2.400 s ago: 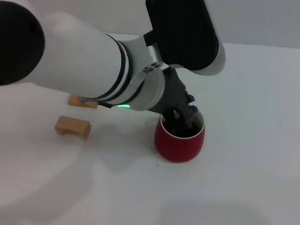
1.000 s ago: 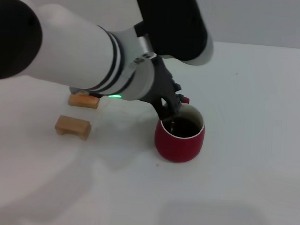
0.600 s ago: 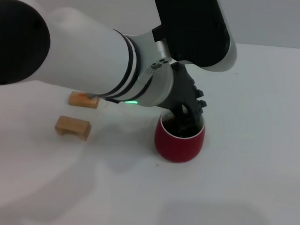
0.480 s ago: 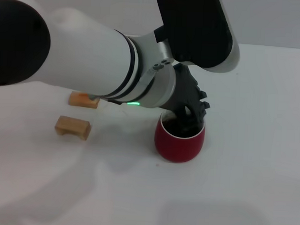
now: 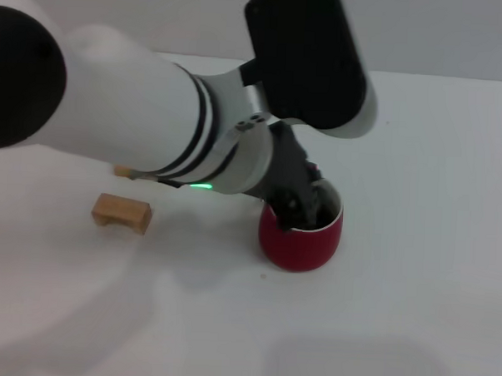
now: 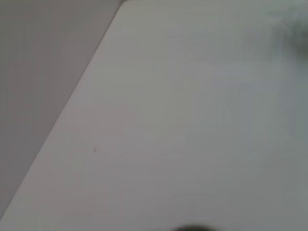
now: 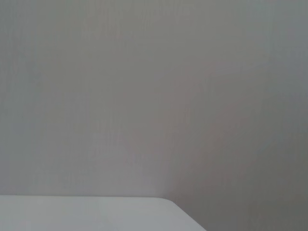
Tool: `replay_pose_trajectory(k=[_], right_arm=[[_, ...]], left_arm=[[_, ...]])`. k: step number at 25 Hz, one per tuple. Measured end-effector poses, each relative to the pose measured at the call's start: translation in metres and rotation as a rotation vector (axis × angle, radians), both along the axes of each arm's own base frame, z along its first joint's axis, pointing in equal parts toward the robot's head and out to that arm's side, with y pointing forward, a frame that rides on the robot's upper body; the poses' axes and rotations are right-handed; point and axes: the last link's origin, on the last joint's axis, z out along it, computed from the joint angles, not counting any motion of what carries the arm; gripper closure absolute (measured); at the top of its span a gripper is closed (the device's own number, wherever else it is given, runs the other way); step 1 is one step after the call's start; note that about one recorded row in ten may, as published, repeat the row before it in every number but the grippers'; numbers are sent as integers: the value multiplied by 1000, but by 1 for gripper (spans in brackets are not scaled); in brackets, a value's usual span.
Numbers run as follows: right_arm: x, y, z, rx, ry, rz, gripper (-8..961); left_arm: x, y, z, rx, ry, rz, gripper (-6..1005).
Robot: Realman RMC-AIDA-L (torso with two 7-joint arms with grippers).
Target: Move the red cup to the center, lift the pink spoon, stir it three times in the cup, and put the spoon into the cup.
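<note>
Stirring phase, by my reading. Left gripper (image 5: 298,205) dips into the mouth of the red cup (image 5: 301,238), entering over the rim at about 10 o'clock. The cup sits near table (image 5: 415,245) centre, upright. Pink spoon is not visible; I judge it is held inside the cup, but the dark fingers hide it, so I cannot tell whether the pincer is narrow or wide. Two wooden blocks lie well apart at the cup's 9 o'clock. Right arm is out of sight, presumably parked; its wrist camera shows only wall and a corner of the white table.
</note>
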Motion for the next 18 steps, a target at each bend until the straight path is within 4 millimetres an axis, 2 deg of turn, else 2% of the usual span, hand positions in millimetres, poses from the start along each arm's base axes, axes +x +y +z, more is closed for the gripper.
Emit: replay_pose_trajectory(k=[10,14,18], right_arm=[[-1,2,-1,-9,-1,9,953],[-2,2,-1,-9,0,10,953],[-2,3,-1,-8,-1,13,953]], left_arm=[[-9,17,11,82,23,26,881],[-2,21,8,87,3,5,881],[7,14,1,62,-13,-34,956]])
